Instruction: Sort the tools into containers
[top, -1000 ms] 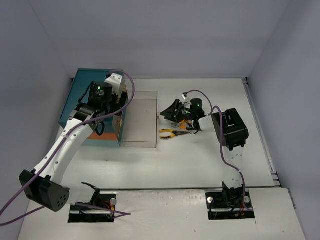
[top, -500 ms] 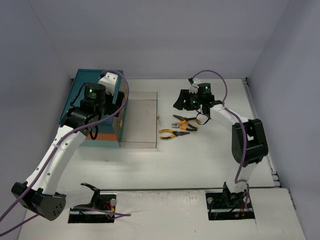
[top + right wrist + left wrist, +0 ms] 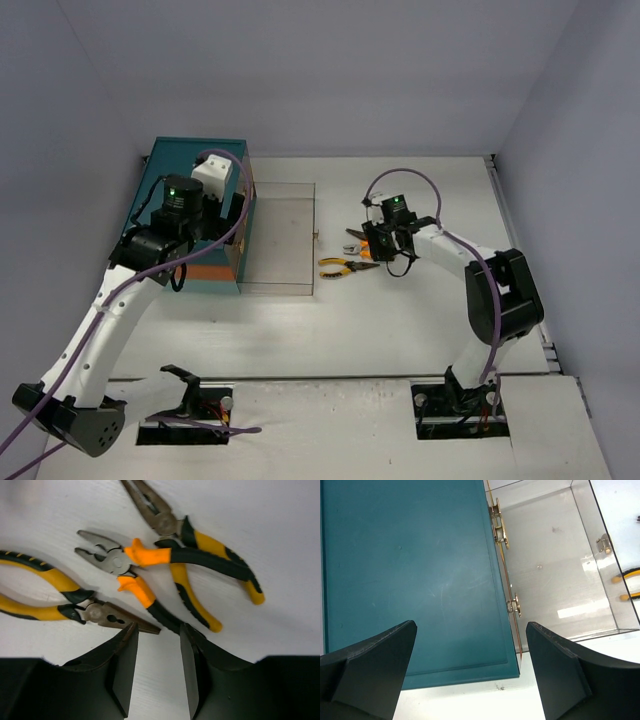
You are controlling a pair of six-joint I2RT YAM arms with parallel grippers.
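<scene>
Right wrist view: three pliers (image 3: 200,542) lie on the white bench (image 3: 280,540). The right claw (image 3: 158,627), partly open, hovers near one handle of the orange-handled pair (image 3: 145,557). The left claw (image 3: 470,625) hangs wide open above the teal chest (image 3: 410,570).

We see orange-handled pliers (image 3: 150,556) flat on the table (image 3: 270,510), crossing long-nose yellow-handled pliers (image 3: 210,545); a third yellow pair (image 3: 47,577) lies just beside. The teal chest (image 3: 420,580) has its clear drawer (image 3: 555,570) open.
</scene>
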